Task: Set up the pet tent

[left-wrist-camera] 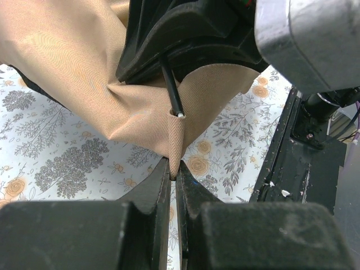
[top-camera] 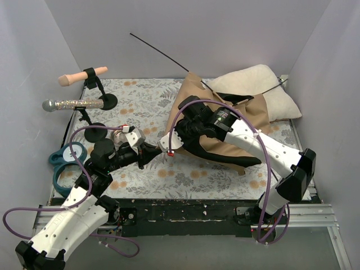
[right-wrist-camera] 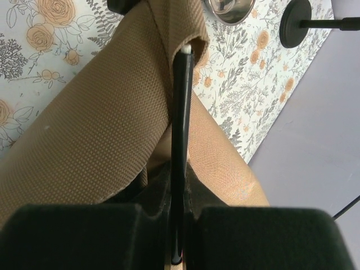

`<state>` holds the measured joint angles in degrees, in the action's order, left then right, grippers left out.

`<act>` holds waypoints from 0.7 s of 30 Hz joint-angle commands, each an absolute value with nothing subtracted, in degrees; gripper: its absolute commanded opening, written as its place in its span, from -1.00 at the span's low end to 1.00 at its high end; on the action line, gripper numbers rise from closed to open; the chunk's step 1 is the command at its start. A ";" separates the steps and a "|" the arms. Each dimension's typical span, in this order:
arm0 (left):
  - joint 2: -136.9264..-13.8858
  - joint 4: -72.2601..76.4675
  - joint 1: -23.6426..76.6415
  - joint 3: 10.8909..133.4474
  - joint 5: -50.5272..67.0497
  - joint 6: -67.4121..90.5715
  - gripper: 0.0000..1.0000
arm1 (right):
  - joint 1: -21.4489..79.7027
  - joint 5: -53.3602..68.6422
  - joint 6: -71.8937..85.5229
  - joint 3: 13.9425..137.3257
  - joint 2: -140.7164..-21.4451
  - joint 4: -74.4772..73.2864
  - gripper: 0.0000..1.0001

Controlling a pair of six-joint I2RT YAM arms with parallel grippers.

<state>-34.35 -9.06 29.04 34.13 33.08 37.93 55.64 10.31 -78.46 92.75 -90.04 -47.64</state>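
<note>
The tan pet tent (top-camera: 194, 95) lies collapsed on the floral mat, right of centre, with black trim along its near edge. One thin black pole (top-camera: 160, 52) sticks up and back from it. My left gripper (left-wrist-camera: 174, 175) is shut on a tan corner tab of the tent (left-wrist-camera: 175, 135). My right gripper (right-wrist-camera: 181, 169) is shut on a black pole (right-wrist-camera: 181, 107). The pole's white tip (left-wrist-camera: 180, 115) sits at the mouth of the corner pocket. In the top view both grippers meet near the tent's left corner (top-camera: 160, 147).
A cream pillow (top-camera: 259, 84) lies behind the tent at the back right. Two stands hold a tan toy (top-camera: 81, 76) and a glittery microphone (top-camera: 73, 104) at the back left. Teal rings (top-camera: 64, 163) and a metal bowl (top-camera: 121, 136) lie near the left arm.
</note>
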 commanded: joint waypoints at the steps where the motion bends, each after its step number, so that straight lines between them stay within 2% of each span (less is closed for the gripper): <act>1: -34.36 -8.09 28.74 36.74 33.40 37.53 -1.00 | 56.60 10.20 -81.39 93.34 -90.97 -46.85 -0.97; 8: -33.49 -8.00 28.74 36.21 34.45 36.74 -1.00 | 56.69 9.49 -80.51 94.48 -92.46 -47.02 -0.97; 21: -39.55 -11.78 28.74 41.75 34.45 38.05 -0.99 | 57.92 9.84 -83.49 95.71 -94.22 -47.02 -0.97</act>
<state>-39.35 -12.91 29.04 37.63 33.71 37.52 56.42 9.54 -79.26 93.10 -93.06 -47.72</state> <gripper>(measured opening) 0.033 0.088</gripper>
